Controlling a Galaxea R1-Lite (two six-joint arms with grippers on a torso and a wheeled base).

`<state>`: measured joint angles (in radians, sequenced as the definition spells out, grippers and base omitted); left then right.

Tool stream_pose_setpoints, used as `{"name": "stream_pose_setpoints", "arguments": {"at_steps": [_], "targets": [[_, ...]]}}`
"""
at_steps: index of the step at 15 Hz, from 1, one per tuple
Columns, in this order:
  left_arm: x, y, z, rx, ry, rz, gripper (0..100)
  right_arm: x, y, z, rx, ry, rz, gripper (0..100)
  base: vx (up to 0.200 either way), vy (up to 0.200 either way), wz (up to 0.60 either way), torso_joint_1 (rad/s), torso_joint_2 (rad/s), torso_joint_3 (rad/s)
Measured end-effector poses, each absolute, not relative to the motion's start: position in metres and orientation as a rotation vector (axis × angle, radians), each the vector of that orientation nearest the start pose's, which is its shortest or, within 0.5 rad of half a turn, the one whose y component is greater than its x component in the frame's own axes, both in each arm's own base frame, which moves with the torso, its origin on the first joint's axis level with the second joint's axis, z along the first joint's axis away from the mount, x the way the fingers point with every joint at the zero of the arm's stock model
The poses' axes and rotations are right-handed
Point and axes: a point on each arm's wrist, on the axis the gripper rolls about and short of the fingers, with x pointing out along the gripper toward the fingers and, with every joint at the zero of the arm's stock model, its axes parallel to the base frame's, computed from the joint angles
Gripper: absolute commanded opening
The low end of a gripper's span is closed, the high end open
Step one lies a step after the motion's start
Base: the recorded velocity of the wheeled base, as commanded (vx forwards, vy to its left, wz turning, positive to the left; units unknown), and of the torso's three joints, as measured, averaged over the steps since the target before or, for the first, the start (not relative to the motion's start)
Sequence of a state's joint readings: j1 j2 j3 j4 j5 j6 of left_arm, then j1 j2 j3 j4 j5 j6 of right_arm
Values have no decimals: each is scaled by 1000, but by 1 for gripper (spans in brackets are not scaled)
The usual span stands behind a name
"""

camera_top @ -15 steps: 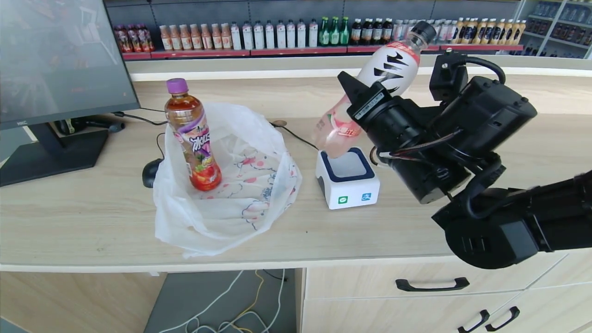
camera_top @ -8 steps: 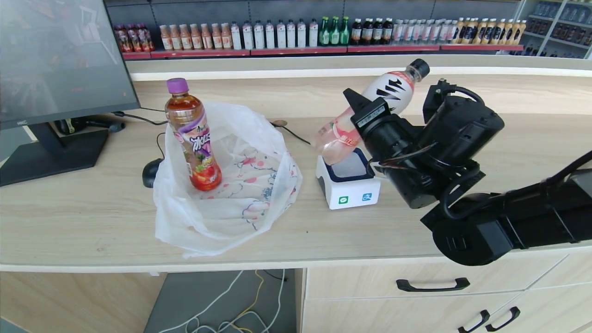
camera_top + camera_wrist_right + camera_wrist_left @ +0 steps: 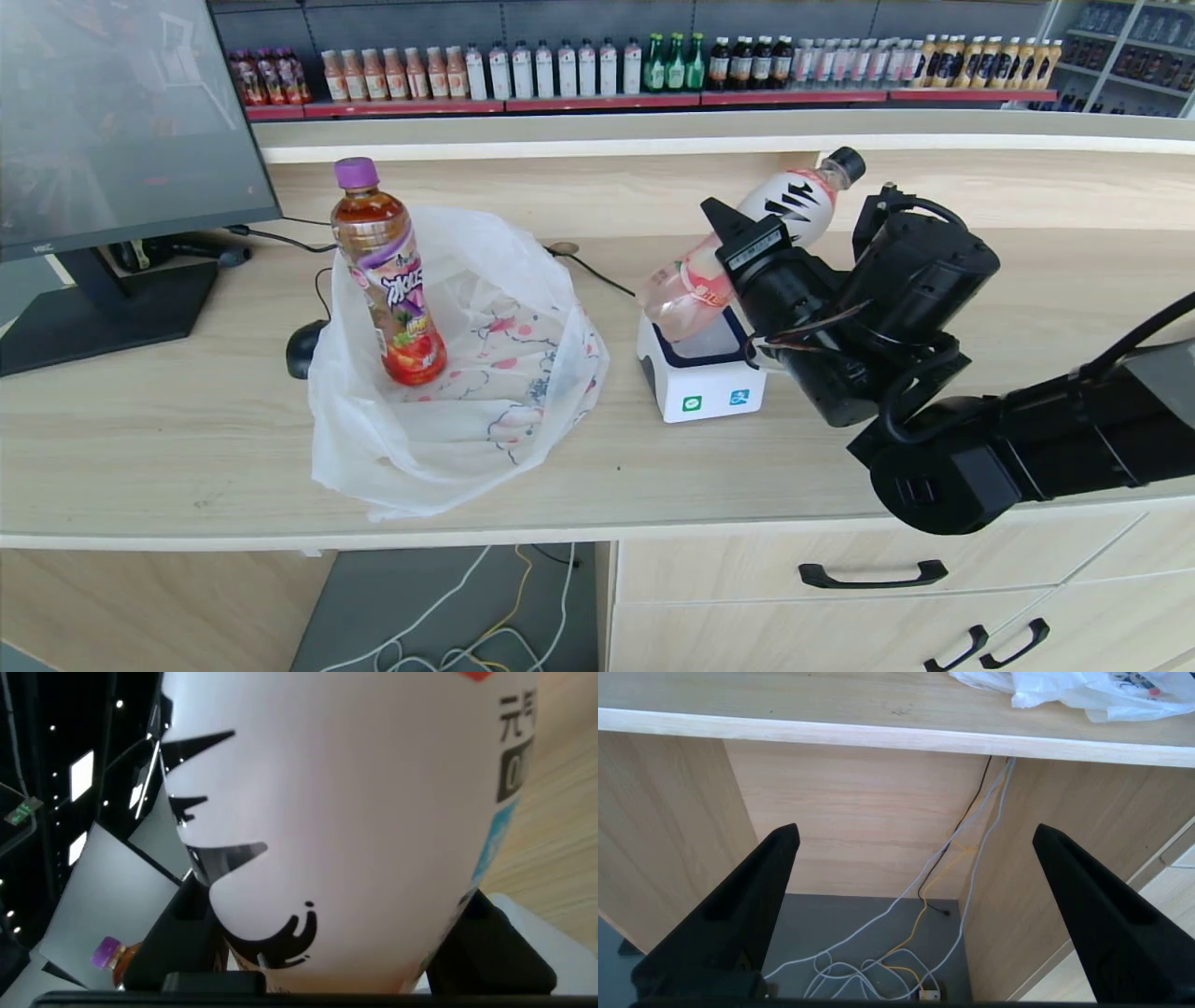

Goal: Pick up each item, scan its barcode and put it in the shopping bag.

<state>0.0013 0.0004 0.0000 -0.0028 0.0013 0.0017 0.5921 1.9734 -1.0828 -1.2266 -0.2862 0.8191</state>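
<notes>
Right gripper [image 3: 744, 245] is clamping the pink-and-white bottle [image 3: 695, 280] around its middle. The bottle is tilting, cap pointing up and away from me, base hanging over the top window of the white scanner [image 3: 705, 378]; I cannot tell whether they are touching. Beside the scanner, the shopping bag [image 3: 504, 373] is lying open on the counter [image 3: 187, 420], with a purple-capped tea bottle [image 3: 387, 271] standing upright inside. Left gripper [image 3: 915, 831] is hanging in front of the counter edge, fingers spread wide, gripping nothing.
</notes>
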Motion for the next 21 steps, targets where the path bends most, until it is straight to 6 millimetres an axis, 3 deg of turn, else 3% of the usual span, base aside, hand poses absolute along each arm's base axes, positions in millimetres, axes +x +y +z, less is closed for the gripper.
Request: {"name": "stream_pose_setpoints", "arguments": {"at_steps": [10,21], "targets": [[-23,0,76,2,-2,3,100,328,213,200,964,-124,406,0,0,0,0,0,0,0],[-23,0,76,2,-2,2,100,329,212,199,964,-125,403,0,0,0,0,0,0,0]]}}
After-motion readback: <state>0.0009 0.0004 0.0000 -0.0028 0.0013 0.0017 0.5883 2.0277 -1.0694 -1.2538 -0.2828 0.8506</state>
